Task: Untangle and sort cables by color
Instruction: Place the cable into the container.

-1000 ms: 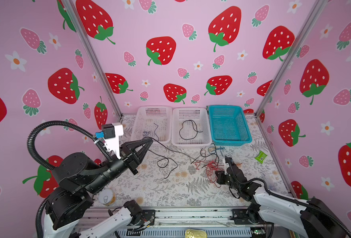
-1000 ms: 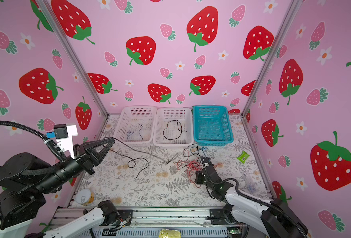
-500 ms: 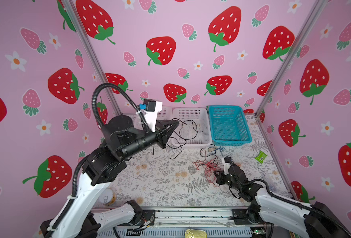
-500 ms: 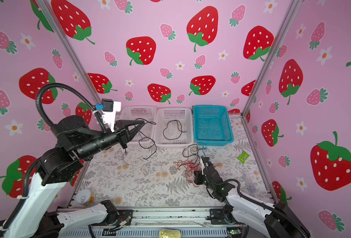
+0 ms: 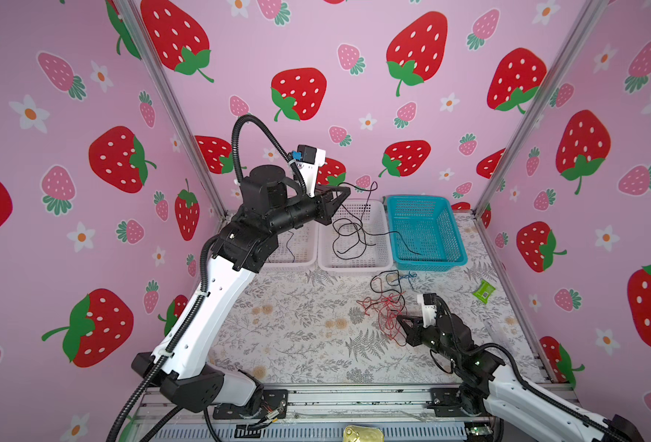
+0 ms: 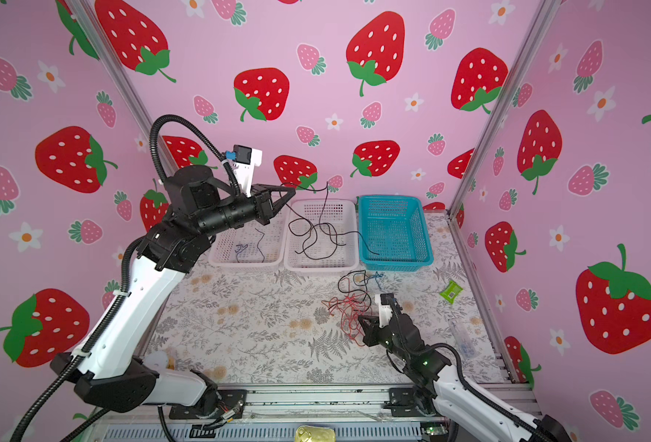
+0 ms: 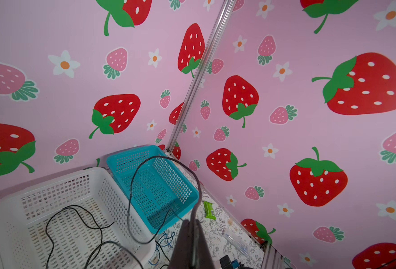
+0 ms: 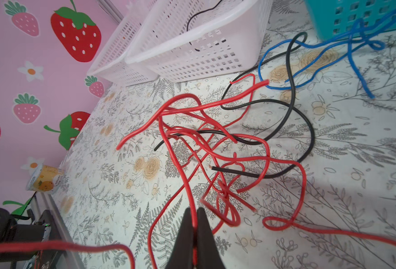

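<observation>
Left pincer [image 5: 344, 194] high, jaws together, clamped on black cable [image 7: 128, 209]; cable hangs below it into middle white basket [image 5: 354, 264], tail end over into teal basket [image 5: 427, 264]. Right pincer [image 8: 194, 210] low on worktop [image 5: 297, 336], clamped on red cable [image 8: 187, 191]; red-black tangle just ahead, blue cables [image 8: 355, 39] beyond

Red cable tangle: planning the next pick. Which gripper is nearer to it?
Right. The right gripper is at the edge of the red cable tangle, shut on a red strand; the left gripper hangs over the middle white basket, holding a black cable.
</observation>
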You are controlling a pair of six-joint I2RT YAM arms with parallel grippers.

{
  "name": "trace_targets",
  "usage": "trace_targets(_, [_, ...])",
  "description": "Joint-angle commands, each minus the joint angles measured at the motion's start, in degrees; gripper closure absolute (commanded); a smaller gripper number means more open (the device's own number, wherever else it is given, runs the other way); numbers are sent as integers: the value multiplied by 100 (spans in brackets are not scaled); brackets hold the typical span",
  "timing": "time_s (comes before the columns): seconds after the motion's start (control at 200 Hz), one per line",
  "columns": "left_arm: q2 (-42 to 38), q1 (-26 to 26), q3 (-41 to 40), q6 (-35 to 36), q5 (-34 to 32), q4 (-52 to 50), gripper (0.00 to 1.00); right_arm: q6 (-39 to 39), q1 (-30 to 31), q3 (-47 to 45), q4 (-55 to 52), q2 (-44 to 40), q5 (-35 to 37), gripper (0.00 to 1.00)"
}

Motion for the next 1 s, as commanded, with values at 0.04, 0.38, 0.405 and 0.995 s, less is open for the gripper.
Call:
trace_targets(0.04, [535, 132, 538, -29, 311, 176, 100, 12, 79, -90, -153, -409, -201, 100])
trace_targets(0.38, [1497, 370, 792, 22, 529, 218, 100, 46, 244, -253, -105, -924, -469, 100])
trace_targets(0.405, [1556, 387, 799, 37, 538, 212, 100, 36, 259, -266, -79, -915, -505, 100])
trace_targets(0.995, [2513, 371, 169, 188, 28, 111, 100, -228, 438, 777, -975, -984, -439, 100])
